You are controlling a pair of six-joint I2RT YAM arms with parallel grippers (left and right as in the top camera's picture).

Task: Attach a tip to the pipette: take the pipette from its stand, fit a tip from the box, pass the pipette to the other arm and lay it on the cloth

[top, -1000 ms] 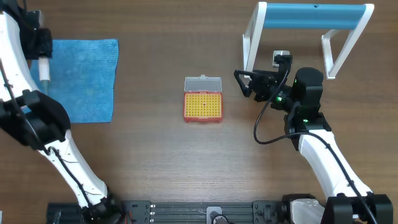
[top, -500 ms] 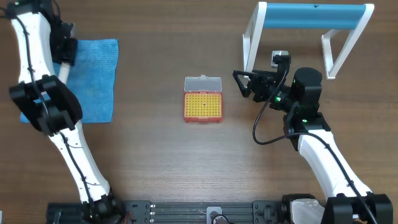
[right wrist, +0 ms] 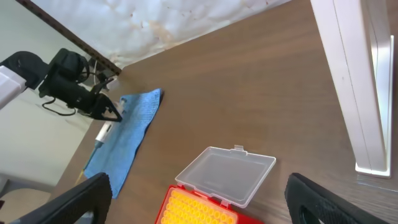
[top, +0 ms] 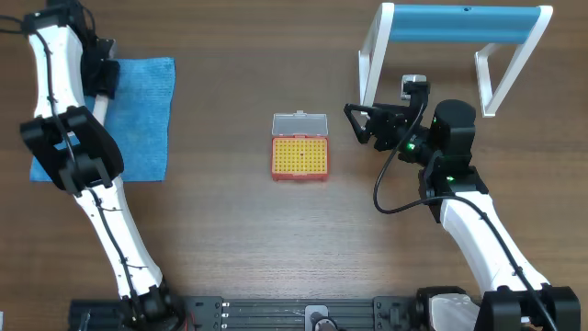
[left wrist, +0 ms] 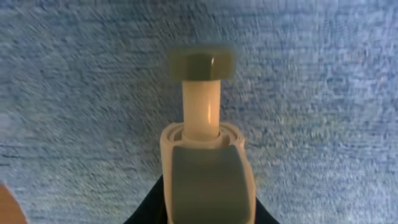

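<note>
Over the far left part of the blue cloth [top: 147, 110], my left gripper [top: 99, 85] was clamped on the pipette [left wrist: 205, 180], whose plunger end pointed out above the weave. I could not tell whether it touched the cloth. My right gripper [top: 353, 124] hung with its jaws spread wide and empty, near the white leg of the stand [top: 459, 23], facing the tip box [top: 300, 156]. The box sat in the middle of the desk [top: 276, 239], its clear lid folded back and its yellow tip rack showing.
</note>
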